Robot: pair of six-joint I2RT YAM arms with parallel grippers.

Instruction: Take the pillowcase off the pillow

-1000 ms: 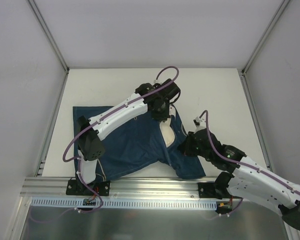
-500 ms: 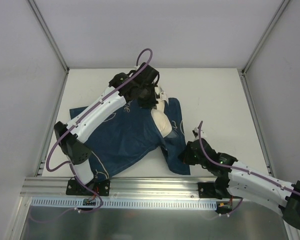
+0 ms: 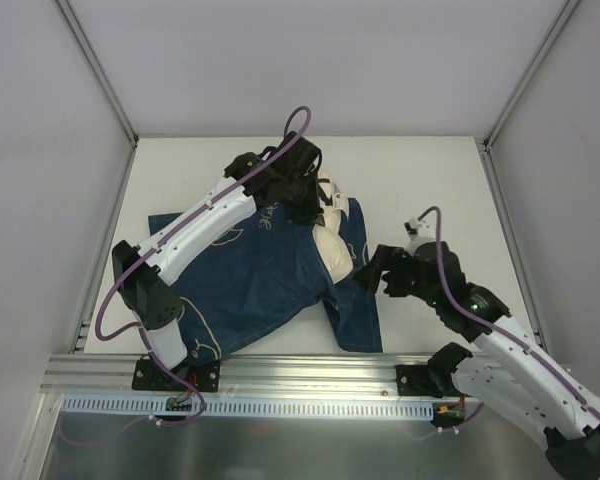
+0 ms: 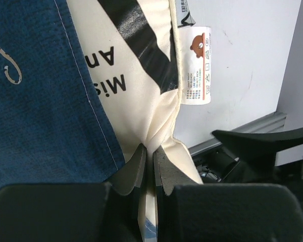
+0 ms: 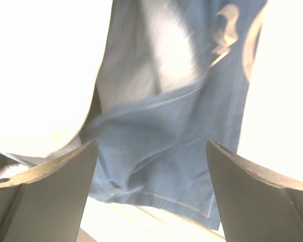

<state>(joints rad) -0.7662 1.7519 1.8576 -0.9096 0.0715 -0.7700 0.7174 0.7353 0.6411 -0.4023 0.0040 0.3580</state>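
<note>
The left gripper (image 4: 149, 157) is closed tight, pinching a seam of the pillow (image 4: 141, 96) (care label (image 4: 194, 65) just beside). The right gripper (image 5: 151, 151) is spread wide and holds nothing; the pillowcase (image 5: 156, 136) lies ahead of it. The pillow's cream end pokes out of the pillowcase on the table (image 3: 430, 180). Versus a second ago: the right gripper has opened, and the left has lifted the pillow a little.

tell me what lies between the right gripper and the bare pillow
A strip of the navy pillowcase separates the open right gripper from the exposed cream pillow. The top external view shows it; the right wrist view agrees.
</note>
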